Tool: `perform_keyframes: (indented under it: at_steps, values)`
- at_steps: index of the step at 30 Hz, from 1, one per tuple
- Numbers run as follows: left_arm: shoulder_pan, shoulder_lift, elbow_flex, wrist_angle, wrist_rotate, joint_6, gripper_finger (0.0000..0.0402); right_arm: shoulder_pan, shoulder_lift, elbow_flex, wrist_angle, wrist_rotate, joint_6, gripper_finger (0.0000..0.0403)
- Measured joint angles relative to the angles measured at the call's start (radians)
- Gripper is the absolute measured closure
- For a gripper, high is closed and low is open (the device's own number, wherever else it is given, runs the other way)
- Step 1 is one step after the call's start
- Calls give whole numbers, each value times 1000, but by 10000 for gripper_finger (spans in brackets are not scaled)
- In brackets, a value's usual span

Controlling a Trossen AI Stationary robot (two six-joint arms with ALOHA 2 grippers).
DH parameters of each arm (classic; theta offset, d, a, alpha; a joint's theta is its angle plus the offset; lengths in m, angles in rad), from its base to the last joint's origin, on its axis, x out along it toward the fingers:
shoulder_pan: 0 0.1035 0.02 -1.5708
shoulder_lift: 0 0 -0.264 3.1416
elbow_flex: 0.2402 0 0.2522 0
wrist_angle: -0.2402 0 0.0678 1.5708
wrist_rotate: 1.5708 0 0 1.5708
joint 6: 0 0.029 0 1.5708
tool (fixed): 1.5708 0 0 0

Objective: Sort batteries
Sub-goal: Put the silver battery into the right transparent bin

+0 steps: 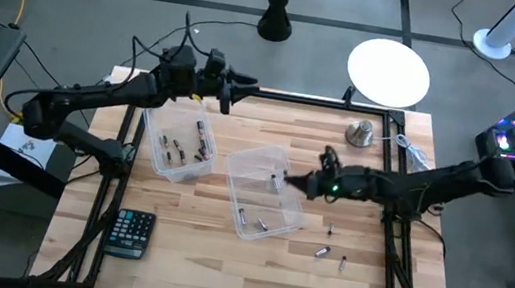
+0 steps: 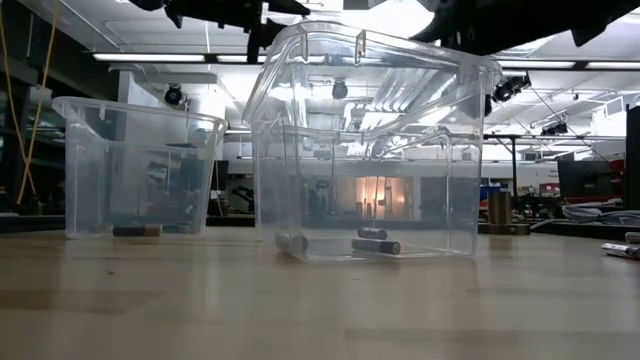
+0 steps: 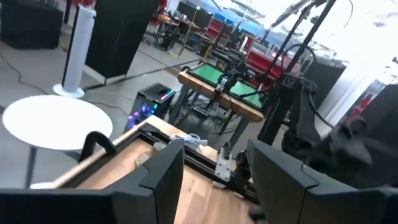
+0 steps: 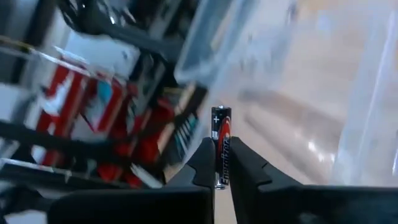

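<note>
Two clear plastic bins stand on the wooden table. The left bin [image 1: 177, 143] [image 2: 140, 165] holds several batteries. The middle bin [image 1: 266, 194] [image 2: 370, 150] has a few batteries [image 2: 375, 243] lying on its floor. Three loose batteries [image 1: 321, 251] lie on the table near the right arm. My right gripper [image 1: 283, 180] [image 4: 222, 163] hovers over the middle bin, shut on a black battery [image 4: 222, 134]. My left gripper [image 1: 232, 87] [image 3: 214, 177] waits open, raised by the left bin's far side. My right gripper pinches the black battery's lower half [image 4: 222, 165] between its two fingertips. The battery lies along the fingers and its capped end [image 4: 221, 112] sticks out past them. It is lifted clear, above the middle bin; the arm comes in from the table's right.
A black calculator [image 1: 131, 232] lies at the near left corner. A silver knob-like object [image 1: 359, 132] and a white cable sit at the far right. A black frame rail [image 1: 344, 106] runs along the table's far edge. A white round disc [image 1: 389, 72] stands beyond it.
</note>
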Motion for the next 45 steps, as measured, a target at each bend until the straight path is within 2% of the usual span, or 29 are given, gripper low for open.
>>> perform_keyframes:
  at_steps: [3,6,11,13,15,17,21,23,27,31,38,45]
  values:
    - [-6,23,0,21,0,-43,233,15,62,51,-78,-52,18,365]
    - [-13,34,0,28,1,-69,233,14,100,163,-240,-85,-73,318]
    - [-23,36,0,31,2,-69,233,14,126,436,-720,-78,-333,239]
    - [-24,36,0,32,4,-62,233,13,132,547,-939,-54,-358,219]
    - [-24,36,0,28,4,-49,233,26,130,616,-1152,-23,-279,207]
    - [-24,36,0,23,4,-35,233,61,125,650,-1316,6,-118,205]
    - [-24,36,0,23,6,0,233,191,121,623,-1533,6,246,207]
    - [-24,36,0,22,18,14,233,268,122,571,-1556,-2,437,208]
    - [-22,36,0,23,21,36,233,365,124,413,-1449,-72,767,208]
    - [-22,36,0,23,21,52,233,371,124,249,-1263,-124,934,208]
    - [-22,36,0,23,24,53,233,303,124,61,-1075,-134,1009,208]
    - [-22,35,-1,22,34,45,233,249,141,12,-1003,-172,939,208]
